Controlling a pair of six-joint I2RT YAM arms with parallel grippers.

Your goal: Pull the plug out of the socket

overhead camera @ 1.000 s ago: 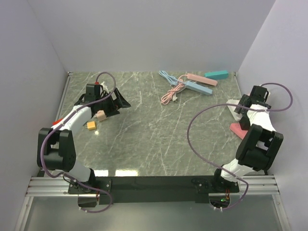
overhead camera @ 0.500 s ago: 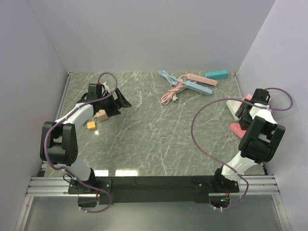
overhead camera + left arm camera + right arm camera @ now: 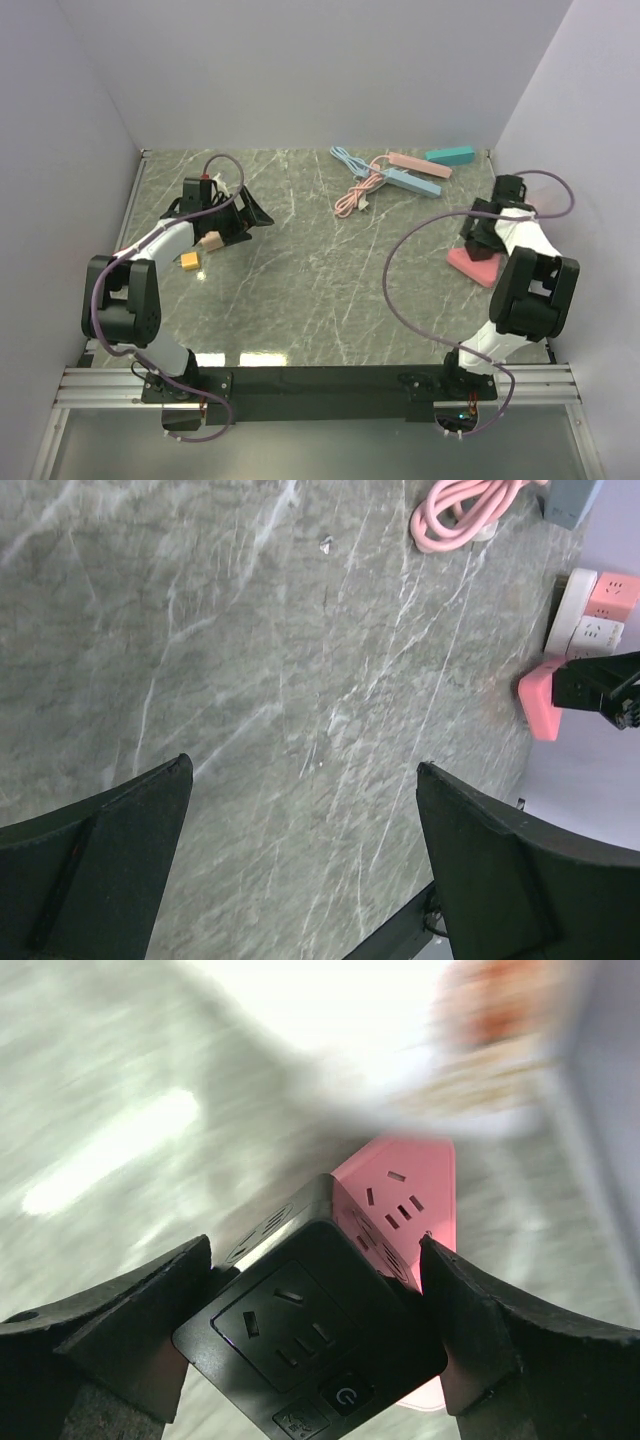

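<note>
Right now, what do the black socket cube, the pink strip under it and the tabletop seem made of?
Black socket cube: moulded plastic, satin sheen, crisp slots. Pink strip: plastic too, smooth, matte-looking. Tabletop: green-grey with white veins, like marble; possibly a printed laminate.

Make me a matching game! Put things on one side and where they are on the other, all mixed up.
Things:
1. pink cable
2. black socket box
3. yellow block
4. teal box

Places:
A. between the right gripper's fingers
B. beside the left arm
C. by the back wall, on the right side of the table
D. coiled up near the middle of the back

Pairs: 1-D, 2-A, 3-B, 4-C
</note>
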